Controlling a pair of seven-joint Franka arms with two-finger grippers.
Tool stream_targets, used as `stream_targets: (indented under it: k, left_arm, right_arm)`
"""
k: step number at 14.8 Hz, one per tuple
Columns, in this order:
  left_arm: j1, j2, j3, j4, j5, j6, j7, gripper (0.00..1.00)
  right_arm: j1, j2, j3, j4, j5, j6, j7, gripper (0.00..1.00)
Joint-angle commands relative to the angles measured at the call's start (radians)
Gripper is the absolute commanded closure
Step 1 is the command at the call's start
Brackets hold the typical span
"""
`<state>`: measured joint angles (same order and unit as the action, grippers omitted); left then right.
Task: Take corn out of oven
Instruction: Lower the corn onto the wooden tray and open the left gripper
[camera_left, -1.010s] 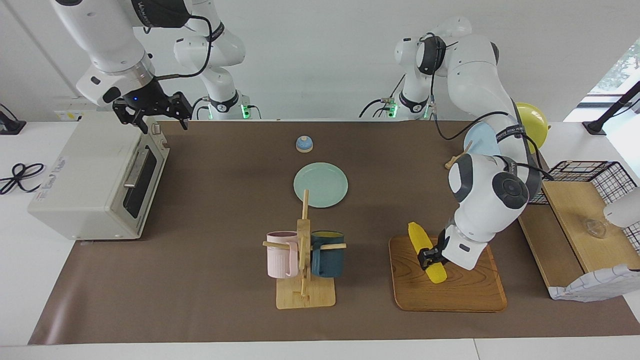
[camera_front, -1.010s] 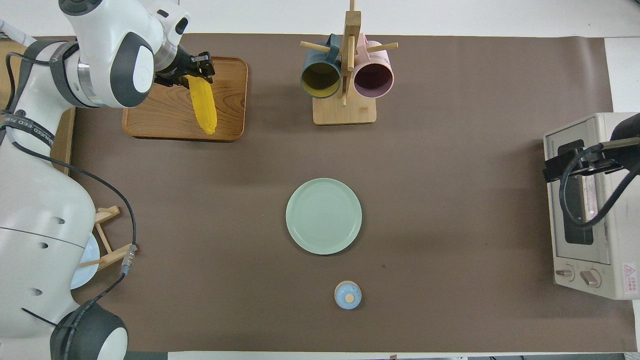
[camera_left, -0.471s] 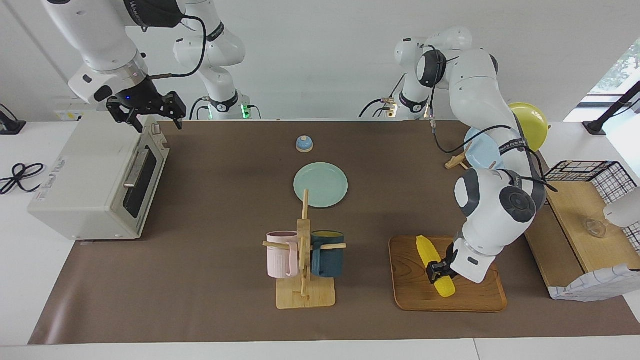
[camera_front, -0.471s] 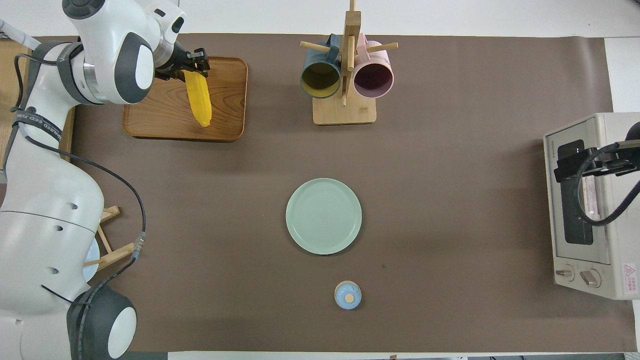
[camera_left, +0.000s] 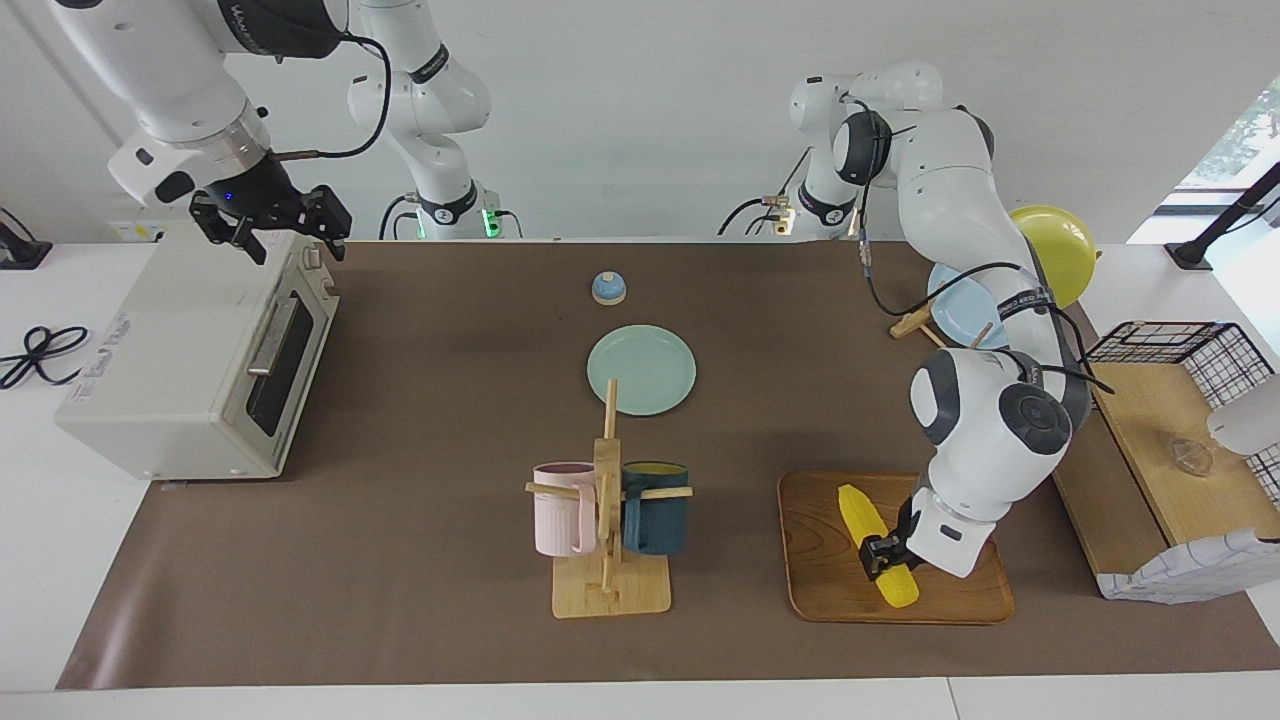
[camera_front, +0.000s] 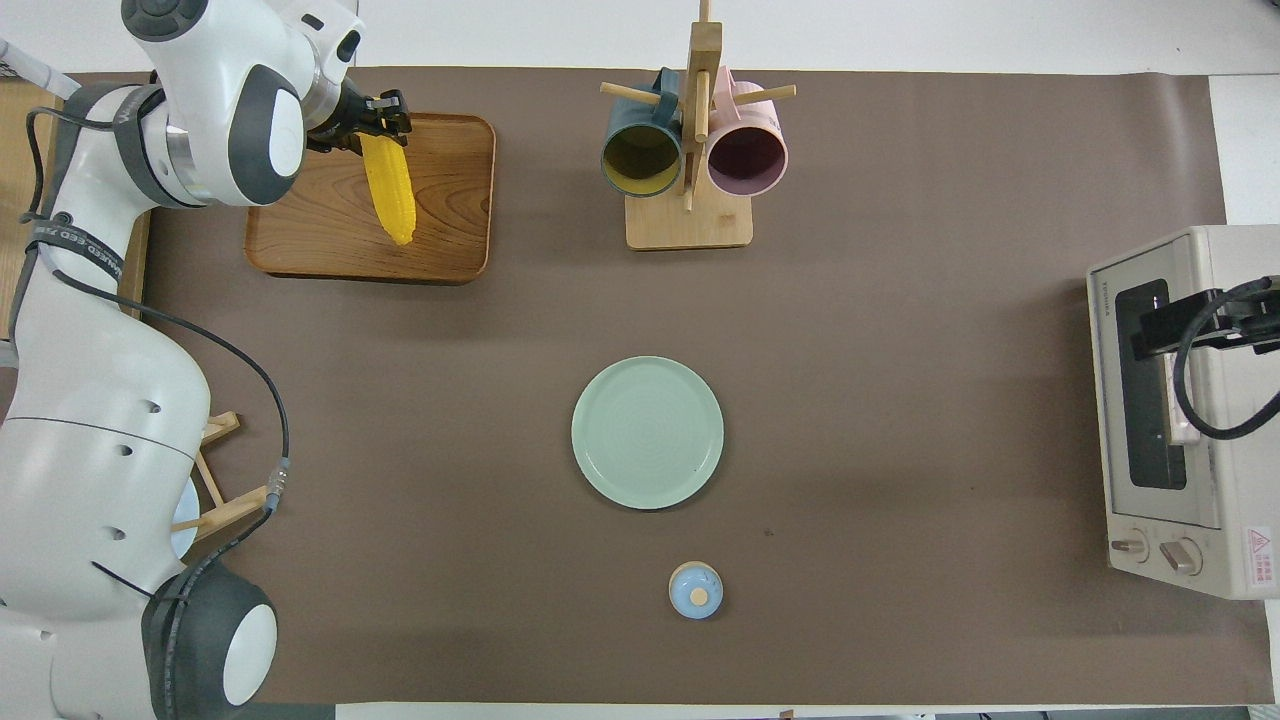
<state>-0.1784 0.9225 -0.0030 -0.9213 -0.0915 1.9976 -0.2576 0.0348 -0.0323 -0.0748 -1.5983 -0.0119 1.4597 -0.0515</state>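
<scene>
The yellow corn (camera_left: 860, 507) (camera_front: 392, 195) is held by its thick end in my left gripper (camera_left: 880, 556) (camera_front: 373, 122), which is shut on it. It slants just over the wooden tray (camera_left: 828, 590) (camera_front: 300, 240) at the left arm's end of the table; I cannot tell whether its tip touches the wood. The off-white oven (camera_left: 170, 350) (camera_front: 1215, 520) stands at the right arm's end with its dark glass door closed. My right gripper (camera_left: 268, 226) (camera_front: 1160, 332) hangs open and holds nothing, over the oven's top edge on the door side.
A green plate (camera_left: 641, 369) (camera_front: 647, 432) lies mid-table, with a small blue bell (camera_left: 608, 288) (camera_front: 695, 590) nearer the robots. A wooden mug rack (camera_left: 608, 590) (camera_front: 690, 225) holds a pink and a dark blue mug. A wire basket (camera_left: 1170, 345) and a plate stand (camera_left: 965, 290) sit near the left arm.
My left gripper has carried the corn lower over the tray and farther from the robots. The right gripper has drawn back from the oven's front to over its top.
</scene>
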Motion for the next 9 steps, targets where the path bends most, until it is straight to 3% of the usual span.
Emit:
stream_targets:
  k: [1,2,3,9]
  left_arm:
    - [-0.003,0.015,0.006,0.033,0.015,0.006,0.014,1.00]
    - [-0.004,0.012,0.006,0.032,0.015,0.004,0.014,0.64]
    - [-0.006,0.009,0.008,0.021,0.015,0.004,0.014,0.01]
    - [-0.001,-0.039,0.005,-0.014,0.012,-0.023,0.014,0.00]
  right_arm:
    - [0.011,-0.015,-0.034,-0.008,0.009,0.010,0.036,0.00]
    - [0.005,-0.015,-0.037,-0.011,0.009,0.011,0.035,0.00]
    - [0.005,-0.009,-0.037,-0.009,0.009,0.017,0.035,0.00]
    - [-0.006,-0.003,-0.039,-0.011,0.007,0.018,0.035,0.00]
